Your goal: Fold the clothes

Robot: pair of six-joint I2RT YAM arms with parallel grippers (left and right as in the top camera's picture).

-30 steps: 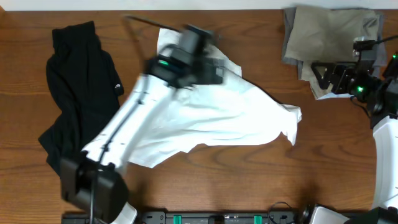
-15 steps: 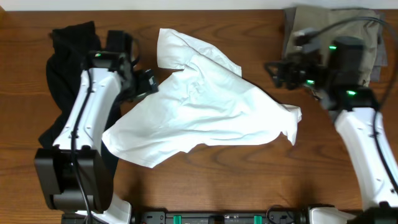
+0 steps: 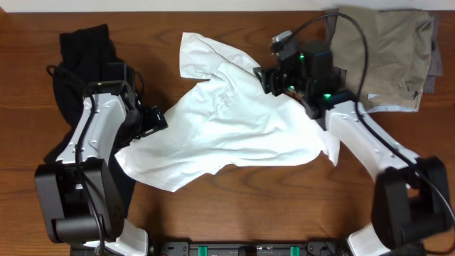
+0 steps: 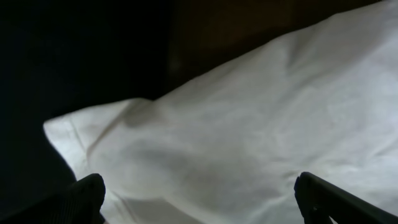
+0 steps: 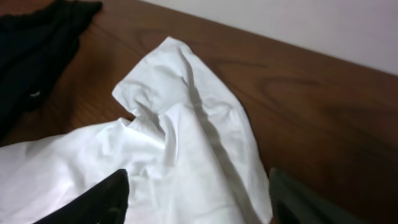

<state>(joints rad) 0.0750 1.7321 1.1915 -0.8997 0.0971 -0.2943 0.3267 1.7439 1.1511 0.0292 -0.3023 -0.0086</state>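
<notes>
A white garment [image 3: 227, 131] lies crumpled across the middle of the table. It also shows in the left wrist view [image 4: 249, 124] and in the right wrist view [image 5: 180, 149]. My left gripper [image 3: 153, 119] is open at the garment's left edge, its fingers [image 4: 199, 202] spread wide over the white cloth. My right gripper [image 3: 274, 77] is closing over the garment's upper right part, fingers [image 5: 199, 202] still apart above the cloth. A black garment [image 3: 89, 78] lies bunched at the left. A folded khaki garment [image 3: 384, 50] lies at the back right.
Brown wooden table [image 3: 284, 206]. The black garment also shows at the top left of the right wrist view [image 5: 37, 37]. A light wall [image 5: 298, 25] runs behind the table's far edge.
The right arm has swung left from the khaki garment to the white one's upper right. The left gripper has moved down to the white garment's left edge.
</notes>
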